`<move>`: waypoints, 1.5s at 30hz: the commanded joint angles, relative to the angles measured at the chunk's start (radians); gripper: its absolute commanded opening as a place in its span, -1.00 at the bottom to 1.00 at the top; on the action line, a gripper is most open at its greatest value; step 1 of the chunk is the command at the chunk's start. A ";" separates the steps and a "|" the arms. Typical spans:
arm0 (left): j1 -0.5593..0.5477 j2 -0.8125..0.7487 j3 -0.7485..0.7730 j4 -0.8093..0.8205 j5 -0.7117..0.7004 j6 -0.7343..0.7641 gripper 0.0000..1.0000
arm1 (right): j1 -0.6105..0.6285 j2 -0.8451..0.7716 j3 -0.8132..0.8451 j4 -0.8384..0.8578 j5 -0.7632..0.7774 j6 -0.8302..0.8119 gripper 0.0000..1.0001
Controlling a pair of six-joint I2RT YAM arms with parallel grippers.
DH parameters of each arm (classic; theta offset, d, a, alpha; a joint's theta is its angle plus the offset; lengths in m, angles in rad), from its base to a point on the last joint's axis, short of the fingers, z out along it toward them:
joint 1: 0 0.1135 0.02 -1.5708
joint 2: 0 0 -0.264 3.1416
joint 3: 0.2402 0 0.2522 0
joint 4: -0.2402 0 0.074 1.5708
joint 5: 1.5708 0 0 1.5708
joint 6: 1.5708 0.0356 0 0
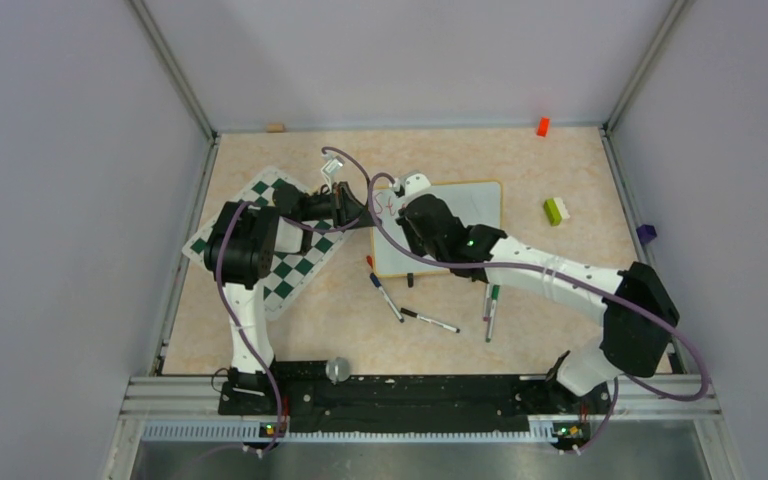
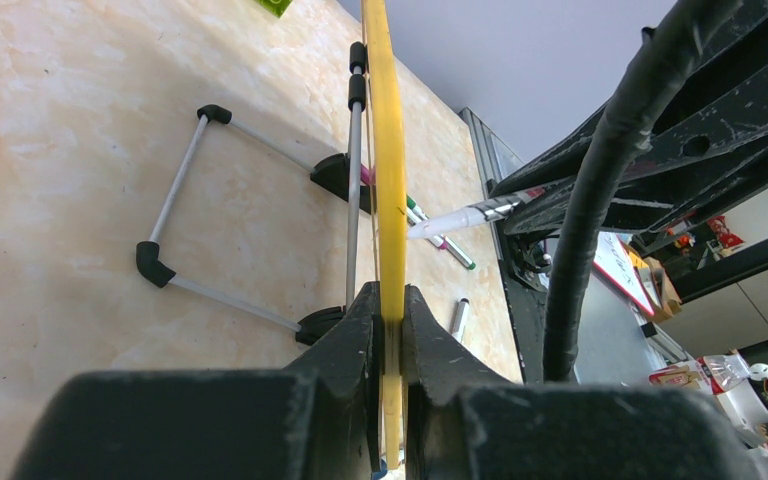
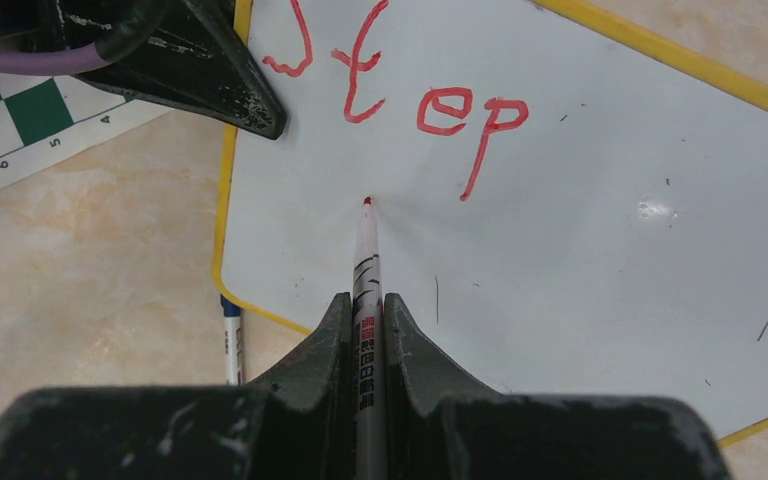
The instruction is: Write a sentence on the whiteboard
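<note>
Desk (image 1: 340, 320) carries everything. The green-and-white chessboard mat (image 1: 290, 275) lies at left under the left arm (image 1: 245, 245). The whiteboard (image 1: 475, 200) sits mid-desk, just right of the mat, with the right arm (image 1: 550, 275) reaching over its near edge.

Left jaws are clenched on the whiteboard's yellowish frame at its left edge. The left wrist view shows the frame edge-on between them, with the grey wire stand (image 2: 175, 210) and its black feet behind the board.

Right jaws are clamped on a red marker (image 3: 365, 260) mid-barrel, tip forward. The tip is at the white surface below the first line; whether it touches or sits just off can't be told.

The sentence (image 3: 410, 90) so far reads "Step" in red at the top left of the board. Judged an early stage, with the second line about to start.

Handling, as a judgement:
- The board looks light, stiff and glossy, so it is likely to slide or tip under pen push. The frame edge is the right place to brace it.
- The marker is thin and rigid with a soft tip, so it needs light pressure.

Four loose markers (image 1: 430, 320) lie near the board's front edge. A green block (image 1: 556, 210) sits to the right, well apart.
</note>
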 commanded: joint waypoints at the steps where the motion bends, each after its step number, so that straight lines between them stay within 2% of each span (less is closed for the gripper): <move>1: -0.004 -0.033 0.014 0.116 0.000 -0.005 -1.00 | 0.016 0.022 0.060 0.028 -0.015 -0.007 -1.00; 27: -0.004 -0.032 0.018 0.115 0.000 -0.009 -1.00 | 0.017 0.045 0.076 -0.059 0.137 -0.008 -1.00; 45: -0.004 -0.031 0.018 0.116 0.002 -0.009 -1.00 | 0.017 -0.020 0.109 -0.034 0.053 -0.018 -1.00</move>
